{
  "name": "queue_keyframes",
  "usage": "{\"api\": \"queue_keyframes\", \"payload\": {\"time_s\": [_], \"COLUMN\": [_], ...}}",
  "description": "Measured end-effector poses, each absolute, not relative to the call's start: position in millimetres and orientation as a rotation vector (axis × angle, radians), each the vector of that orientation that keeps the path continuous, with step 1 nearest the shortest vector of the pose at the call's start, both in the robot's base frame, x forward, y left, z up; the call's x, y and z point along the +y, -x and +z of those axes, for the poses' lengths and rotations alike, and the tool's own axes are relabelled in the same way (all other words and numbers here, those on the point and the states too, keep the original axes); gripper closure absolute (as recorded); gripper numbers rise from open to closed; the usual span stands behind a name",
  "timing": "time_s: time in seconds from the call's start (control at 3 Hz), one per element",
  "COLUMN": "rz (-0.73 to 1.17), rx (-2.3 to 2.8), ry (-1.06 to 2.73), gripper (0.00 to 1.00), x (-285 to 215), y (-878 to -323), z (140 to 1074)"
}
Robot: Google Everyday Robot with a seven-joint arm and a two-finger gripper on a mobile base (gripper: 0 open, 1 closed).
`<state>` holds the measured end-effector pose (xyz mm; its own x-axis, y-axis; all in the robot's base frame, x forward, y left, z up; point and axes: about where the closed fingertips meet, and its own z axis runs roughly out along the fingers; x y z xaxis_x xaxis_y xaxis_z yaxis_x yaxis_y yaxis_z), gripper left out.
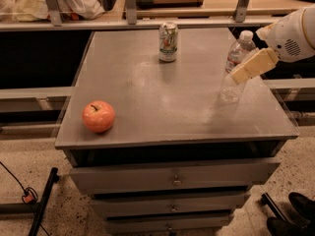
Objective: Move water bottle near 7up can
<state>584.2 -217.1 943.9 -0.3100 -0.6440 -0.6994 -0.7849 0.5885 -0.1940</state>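
Clear plastic water bottle (237, 53) upright near the right edge of grey table (162, 97), well apart from 7up can (168, 42) at the back. Cream pincer (246, 71) slanted across the bottle's front; clenched or released, cannot tell.

The small whitish-silver 7up can (168, 42) stands at the back of the flat grey table top (162, 107), near the middle. The clear ribbed plastic water bottle (229, 90) is on the right side, closer to the front than the can and well apart from it. The round red apple (98, 116) sits at the front left, far from both. The robot's pale two-finger gripper (246, 71) is by the right edge, right up against the bottle. Grey metal drawers (172, 180) lie under the top. A long shelf (147, 23) runs behind it.
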Motion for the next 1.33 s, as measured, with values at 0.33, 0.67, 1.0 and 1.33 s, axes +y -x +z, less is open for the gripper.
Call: {"api": "queue_keyframes", "payload": {"time_s": [0.33, 0.67, 1.0, 1.33], "rz": [0.269, 0.31, 0.331, 0.347], "rx": [2.073, 2.095, 2.103, 2.101], "ry": [1.095, 1.051, 1.036, 1.033], "gripper": [0.0, 0.19, 0.41, 0.64], "x": [-216, -214, -211, -210], "y": [-591, -597, -601, -605], "z": [932, 925, 922, 921]}}
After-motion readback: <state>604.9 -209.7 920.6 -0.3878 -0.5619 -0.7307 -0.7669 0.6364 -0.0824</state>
